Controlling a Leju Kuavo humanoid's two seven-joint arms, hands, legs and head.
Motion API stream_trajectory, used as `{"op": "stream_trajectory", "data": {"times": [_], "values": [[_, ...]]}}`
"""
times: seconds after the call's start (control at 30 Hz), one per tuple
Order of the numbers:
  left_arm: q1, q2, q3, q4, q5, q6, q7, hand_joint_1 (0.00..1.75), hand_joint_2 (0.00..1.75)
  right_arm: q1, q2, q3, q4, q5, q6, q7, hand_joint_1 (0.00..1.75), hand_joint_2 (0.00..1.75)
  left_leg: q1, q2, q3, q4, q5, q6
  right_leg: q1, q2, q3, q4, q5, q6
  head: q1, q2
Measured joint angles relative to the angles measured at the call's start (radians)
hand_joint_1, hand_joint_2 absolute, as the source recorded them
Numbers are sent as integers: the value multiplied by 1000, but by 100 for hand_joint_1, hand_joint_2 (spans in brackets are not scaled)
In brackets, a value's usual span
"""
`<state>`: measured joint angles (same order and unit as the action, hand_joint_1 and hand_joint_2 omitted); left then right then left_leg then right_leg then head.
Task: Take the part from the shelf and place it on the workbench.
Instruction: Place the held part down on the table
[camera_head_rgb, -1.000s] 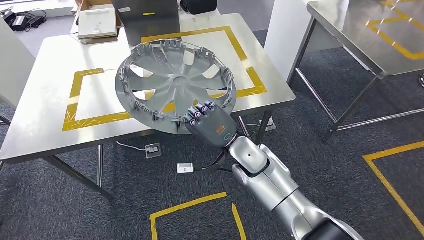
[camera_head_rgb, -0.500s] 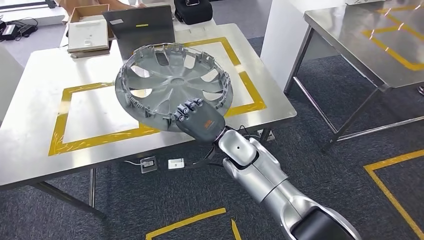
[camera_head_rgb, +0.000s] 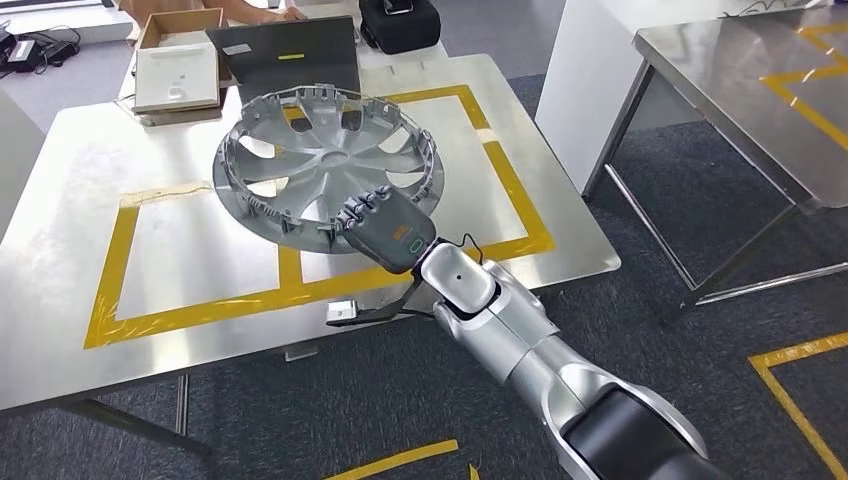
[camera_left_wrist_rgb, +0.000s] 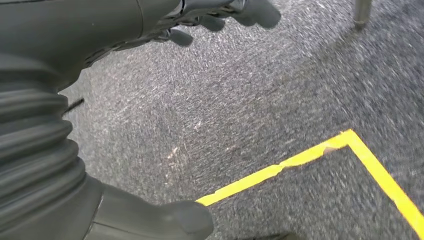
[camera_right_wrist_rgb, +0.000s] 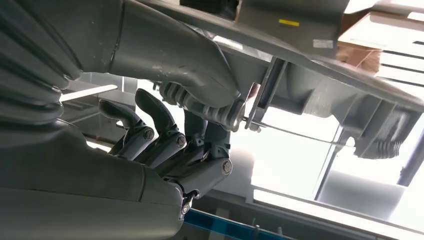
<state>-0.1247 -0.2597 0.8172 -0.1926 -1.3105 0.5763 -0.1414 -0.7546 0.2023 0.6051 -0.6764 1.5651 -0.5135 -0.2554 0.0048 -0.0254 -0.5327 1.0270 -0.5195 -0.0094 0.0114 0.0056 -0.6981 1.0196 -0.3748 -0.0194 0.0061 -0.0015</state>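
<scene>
- Grey plastic wheel cover hangs tilted over the bench, above its yellow tape square, toward the far edge.
- Right hand grips the cover's near rim, thumb against fingers.
- Left hand hangs over carpet, holding nothing, fingers loosely apart.

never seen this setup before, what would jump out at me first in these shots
The big grey wheel cover, held at its near rim by the right hand over the steel workbench. Next, the yellow tape rectangles marked on the tabletop beneath it, and the silver arm reaching in from below.
</scene>
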Motion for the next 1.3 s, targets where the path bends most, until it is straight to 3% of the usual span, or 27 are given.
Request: {"op": "stream_trajectory", "data": {"times": [0.07,0.1,0.2,0.23,0.27,0.3,0.37,0.4,0.43,0.5,0.57,0.63,0.7,0.73,0.87,1.0,1.3], "values": [[-1,0,-6,0,-5,0,3,0,175,-17,11,1,24,-1,-1,3,175,175,1,4,1,17,-1,-10,-4,1,20,-13,-4,-14,0,0],[-2,0,-9,0,-7,0,3,0,175,-24,16,1,34,-1,-1,4,175,175,1,7,-14,49,-7,-15,-6,1,31,-18,-8,-20,-2,0],[-5,0,-19,0,-17,-1,4,0,175,-42,25,1,68,0,1,14,175,175,4,13,-121,218,-69,-29,-6,1,51,-20,-25,-30,-4,0],[-5,0,-23,0,-22,0,4,0,175,-47,27,2,84,2,3,21,175,175,4,14,-150,253,-84,-31,-6,2,56,-18,-32,-31,-4,0],[-4,0,-26,0,-28,0,6,0,175,-53,28,2,103,3,6,29,175,175,4,15,-166,259,-79,-31,-6,3,63,-16,-39,-30,-4,0],[-3,1,-29,0,-33,0,8,0,175,-60,28,2,121,4,10,37,175,175,4,15,-165,230,-49,-30,-6,4,70,-13,-46,-28,-4,0],[-4,1,-38,0,-44,-1,15,0,175,-76,29,2,157,3,24,52,175,175,4,16,-131,108,44,-24,-5,6,84,-7,-60,-23,-3,0],[-5,1,-43,0,-49,-1,19,0,175,-84,29,2,174,1,30,58,175,175,2,16,-115,48,70,-20,-5,7,87,-4,-65,-19,-4,0],[-7,1,-47,0,-53,-2,22,0,175,-91,29,2,190,-1,37,63,175,175,0,16,-104,12,85,-15,-3,7,86,-1,-69,-14,-4,0],[-9,0,-54,0,-59,-3,25,0,175,-101,27,2,217,-5,45,68,175,175,-1,17,-98,-8,83,-7,0,9,83,2,-74,-8,-3,0],[-10,0,-60,0,-66,-4,26,0,175,-103,24,2,238,-9,49,71,175,175,0,15,-95,-7,91,-5,2,9,83,1,-75,-15,-3,0],[-13,0,-68,0,-75,-4,30,0,175,-104,20,2,253,-12,48,74,87,87,-1,13,-96,-8,91,-3,3,9,85,-2,-73,-23,-2,0],[-14,0,-76,0,-87,-5,35,0,175,-104,16,2,263,-13,43,77,0,0,-2,14,-96,-7,90,1,2,9,87,-6,-72,-21,-2,0],[-15,0,-82,0,-95,-4,37,0,175,-104,14,2,266,-13,39,78,0,0,-2,14,-95,-7,89,2,2,9,88,-8,-72,-19,-2,0],[-17,0,-106,0,-128,2,54,0,0,-105,9,-2,276,-14,34,78,0,0,-3,14,-95,-4,86,8,0,9,91,-11,-73,0,-2,0],[-18,0,-127,0,-146,10,67,0,0,-105,7,-5,279,-9,34,78,0,0,-4,15,-95,-3,86,10,0,9,91,-11,-73,7,-3,0],[-18,0,-128,0,-100,-20,59,0,0,-106,5,-16,281,-4,34,64,0,0,-4,16,-93,-1,87,9,-2,8,92,-10,-72,10,-3,0]]}}
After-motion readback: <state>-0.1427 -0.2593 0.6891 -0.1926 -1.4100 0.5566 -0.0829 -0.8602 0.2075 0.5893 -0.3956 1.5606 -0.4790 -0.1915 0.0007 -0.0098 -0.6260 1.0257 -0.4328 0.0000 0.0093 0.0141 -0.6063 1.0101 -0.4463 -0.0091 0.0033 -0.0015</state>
